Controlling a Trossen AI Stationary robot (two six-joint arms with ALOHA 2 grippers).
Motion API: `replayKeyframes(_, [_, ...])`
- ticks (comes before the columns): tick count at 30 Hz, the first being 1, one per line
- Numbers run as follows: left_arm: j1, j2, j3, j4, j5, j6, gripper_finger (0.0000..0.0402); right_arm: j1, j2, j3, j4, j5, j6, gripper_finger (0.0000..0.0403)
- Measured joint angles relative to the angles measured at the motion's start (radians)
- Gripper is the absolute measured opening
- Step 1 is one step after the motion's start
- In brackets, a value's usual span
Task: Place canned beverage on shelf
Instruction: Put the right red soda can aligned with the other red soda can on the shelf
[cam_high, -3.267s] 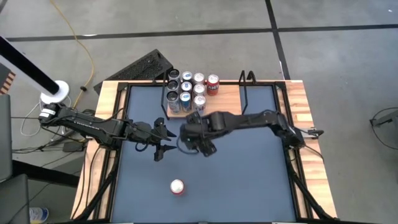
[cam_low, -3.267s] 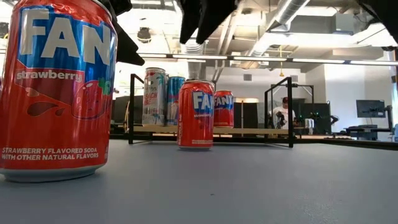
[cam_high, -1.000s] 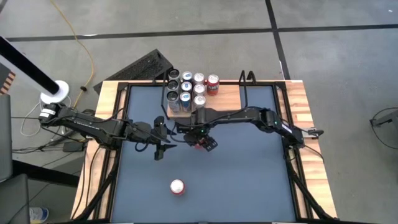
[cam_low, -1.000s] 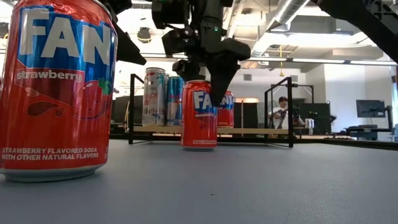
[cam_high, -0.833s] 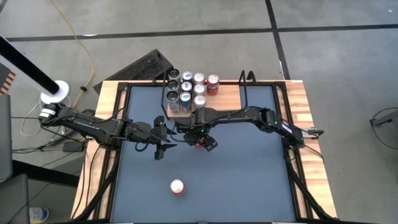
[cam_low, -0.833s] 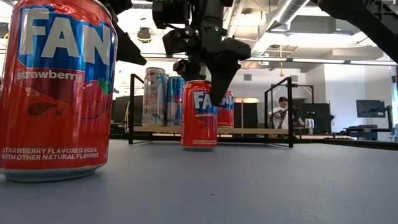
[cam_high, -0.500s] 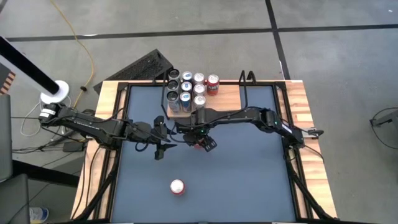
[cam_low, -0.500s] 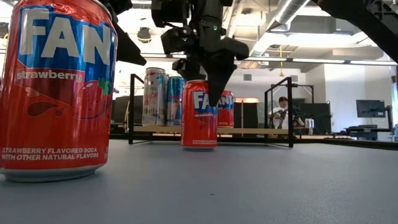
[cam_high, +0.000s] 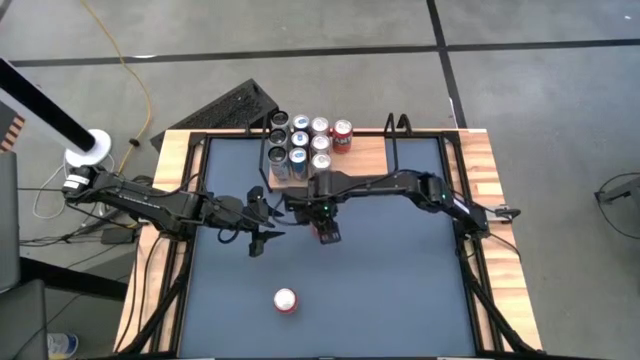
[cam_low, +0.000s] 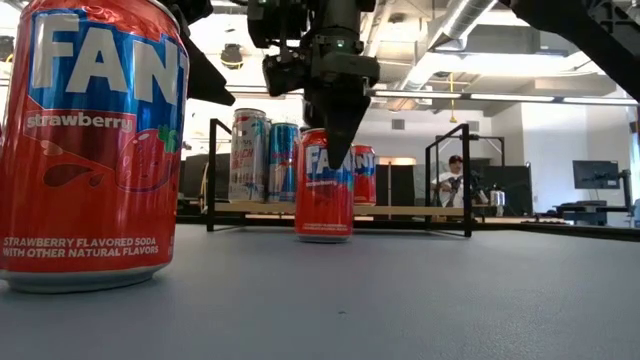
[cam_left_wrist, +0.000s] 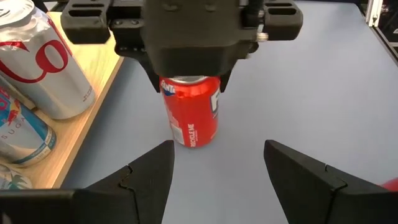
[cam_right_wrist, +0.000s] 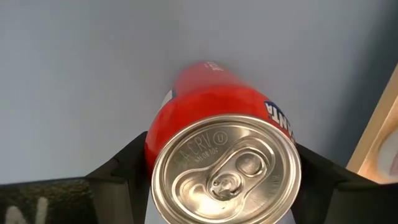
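Note:
A red Fanta can (cam_low: 325, 190) stands upright on the grey table mat in front of the shelf (cam_high: 365, 160). It also shows in the left wrist view (cam_left_wrist: 189, 112) and the right wrist view (cam_right_wrist: 224, 162). My right gripper (cam_high: 325, 228) is directly above it, shut on it. My left gripper (cam_high: 266, 234) is open and empty just left of the can, fingers pointing at it (cam_left_wrist: 217, 171). A second red can (cam_high: 285, 299) stands near the front edge. Several cans (cam_high: 300, 148) stand on the shelf board. My right gripper pinches the red can's side wall just below the top rim (cam_right_wrist: 158, 140), one finger (cam_right_wrist: 121, 165) on each side. The fingers come from above, pointing down (cam_low: 335, 135). The can is upright, its base at the table surface; whether it is lifted I cannot tell.
The shelf's black rod uprights (cam_low: 212, 175) (cam_low: 467, 180) stand at both ends of its board (cam_low: 400, 210). The board's right end is bare. A light-wood rim (cam_high: 495, 200) frames the mat. A person (cam_low: 455, 180) shows in the room behind.
My right gripper has turned about its vertical axis over the red can. The finger that stood off the can's right side in the low view now lies across its front.

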Motion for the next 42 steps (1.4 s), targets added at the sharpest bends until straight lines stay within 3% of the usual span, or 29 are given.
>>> replayKeyframes(11, [0.0, 0.0, 0.0, -0.001, 0.0, 0.0, 0.0238, -0.015, -0.003, 0.0, -0.069, -0.009, 0.206, 0.0266])
replayKeyframes(16, [0.0, 0.0, 0.0, -0.001, 0.0, 0.0, 0.0238, -0.009, -0.003, -0.001, -0.118, 0.084, 0.329, 0.0266])
replayKeyframes(23, [0.0, 0.0, 0.0, -0.01, 0.0, -0.004, 0.0238, -0.003, -0.035, -0.003, -0.127, 0.101, 0.288, 0.0266])
replayKeyframes(31, [0.0, 0.0, 0.0, -0.024, 0.0, -0.006, 0.0238, -0.033, -0.231, -0.003, -0.129, 0.102, 0.272, 0.0266])
replayKeyframes(35, [0.0, 0.0, 0.0, -0.023, 0.0, -0.006, 0.0238, -0.083, -0.308, 0.0, -0.134, 0.111, 0.263, 0.0266])
replayKeyframes(42, [0.0, 0.0, 0.0, -0.022, -0.007, -0.001, 0.0238, -0.19, -0.315, -0.002, -0.165, 0.129, 0.195, 0.0266])
